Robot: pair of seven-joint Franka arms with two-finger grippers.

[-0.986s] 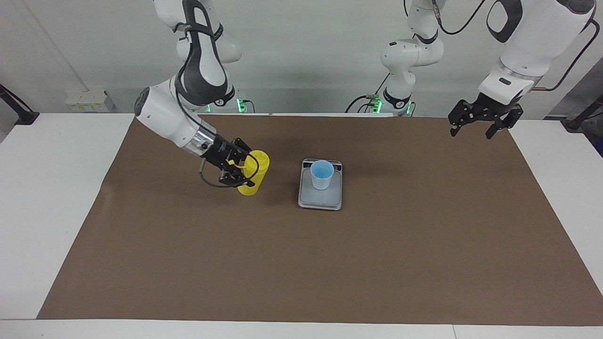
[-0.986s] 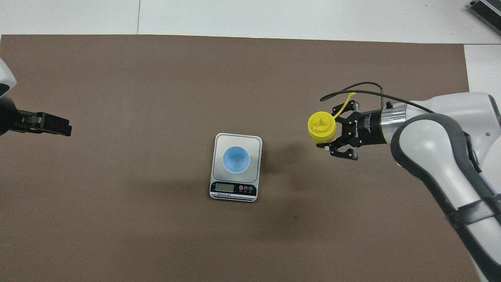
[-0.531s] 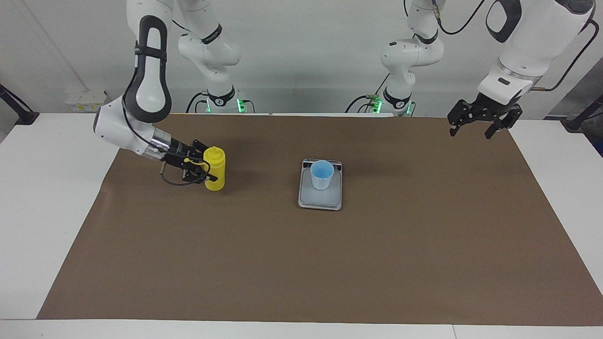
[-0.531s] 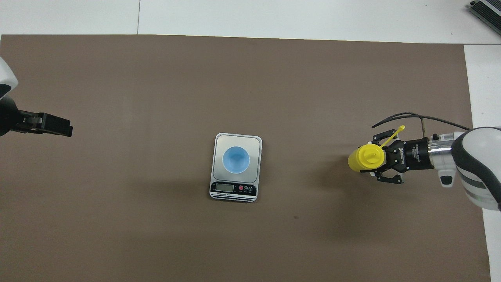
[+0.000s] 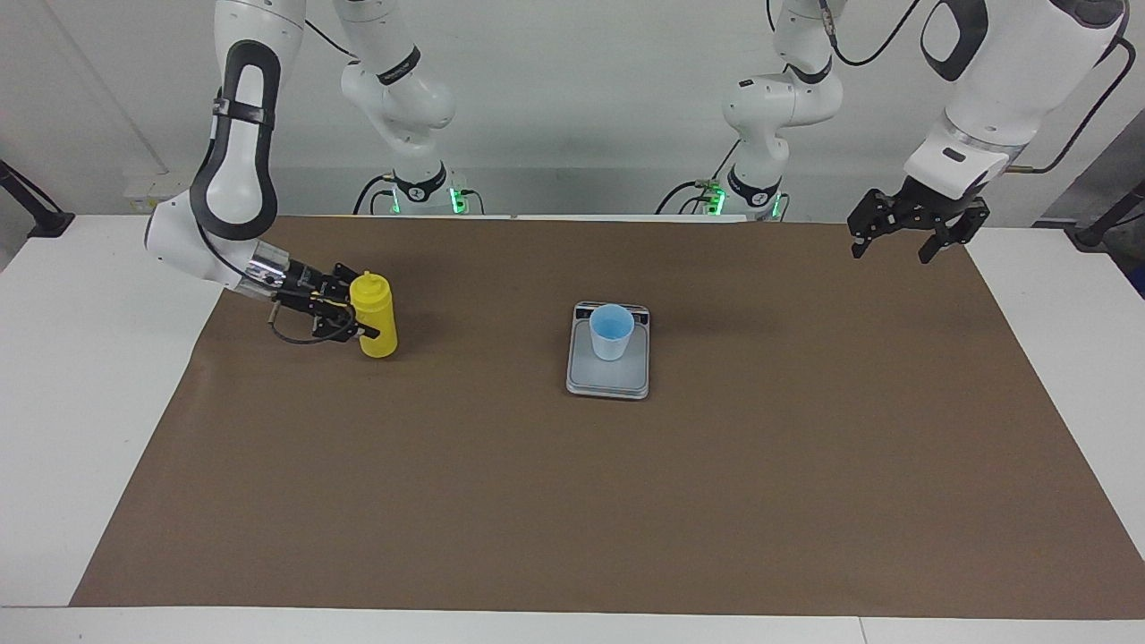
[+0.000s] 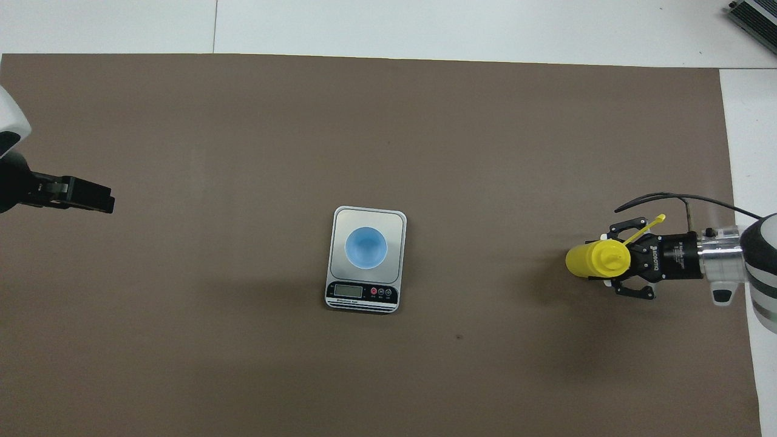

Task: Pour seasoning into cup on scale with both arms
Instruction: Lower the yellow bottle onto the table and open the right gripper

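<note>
The yellow seasoning bottle stands upright, its base at or just above the brown mat, toward the right arm's end of the table, well apart from the scale. My right gripper is shut on its side; from overhead the gripper clasps the bottle, and the tethered cap hangs off the nozzle. The light blue cup stands on the grey scale at mid-table; overhead shows the cup on the scale. My left gripper hangs open and empty high over the mat at the left arm's end, also seen from overhead.
A brown mat covers most of the white table. The scale's display strip faces the robots. Bare mat lies between the bottle and the scale.
My right gripper has carried the bottle away from the scale toward the right arm's end of the table, and the bottle has gone from tilted to upright. The left arm has barely moved.
</note>
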